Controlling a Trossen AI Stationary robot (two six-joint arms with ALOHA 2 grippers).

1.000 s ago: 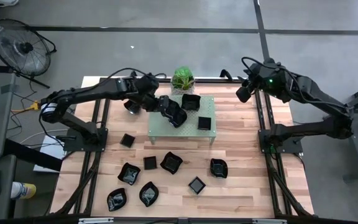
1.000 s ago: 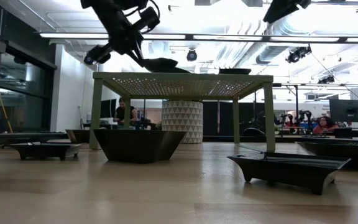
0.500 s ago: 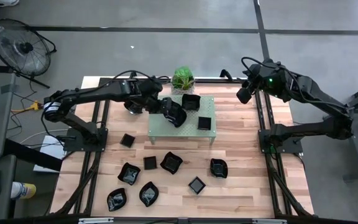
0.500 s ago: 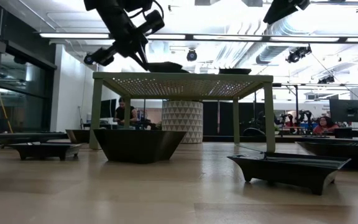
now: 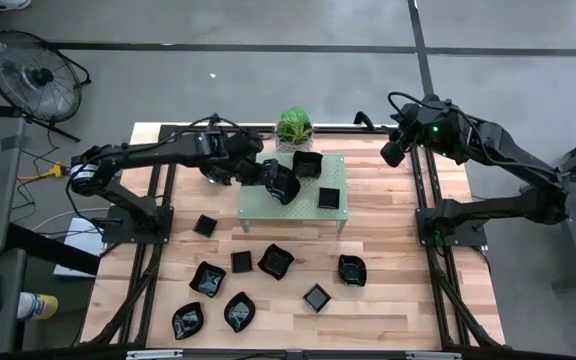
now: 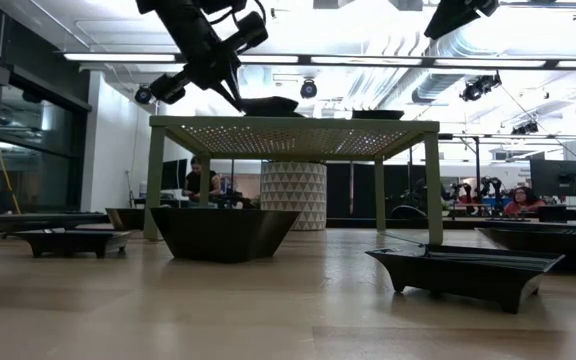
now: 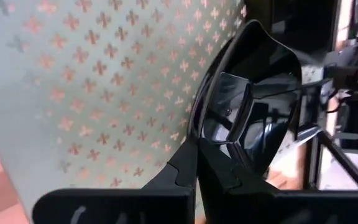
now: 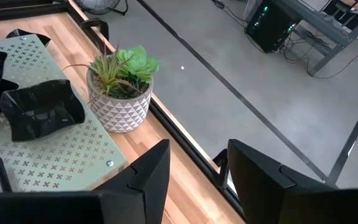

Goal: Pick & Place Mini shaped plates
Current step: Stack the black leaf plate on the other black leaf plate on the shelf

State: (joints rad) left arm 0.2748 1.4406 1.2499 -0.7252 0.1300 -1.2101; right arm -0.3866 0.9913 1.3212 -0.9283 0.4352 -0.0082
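Several mini shaped plates, glossy black, lie on the wooden table, among them a square plate (image 5: 316,297) and a leaf-like plate (image 5: 239,311). A pale green perforated rack (image 5: 298,208) carries two more plates (image 5: 308,163) (image 5: 329,197). My left gripper (image 5: 265,172) (image 6: 226,88) is shut on another plate (image 5: 282,184) (image 6: 269,104) low over the rack's left part. My right gripper (image 8: 194,180) hangs open and empty, high at the table's far right (image 5: 393,150). My left gripper pinches the plate's rim (image 7: 199,138) between its two fingers, at the side toward the table's left. The fingers slant down from the left. The plate reaches out beyond them, roughly level, just over the rack's top (image 6: 293,125); whether its underside touches the rack I cannot tell.
A small green potted plant (image 5: 294,127) (image 8: 120,87) stands at the far edge behind the rack. The loose plates crowd the near half of the table (image 5: 388,320). Bare wood shows to the right of the rack. Dark arm frames stand at both sides of the table.
My left gripper, still shut on the plate, has eased a little farther over the rack. In the low view the plate now sits flatter and slightly more toward the rack's middle. My right arm has kept still.
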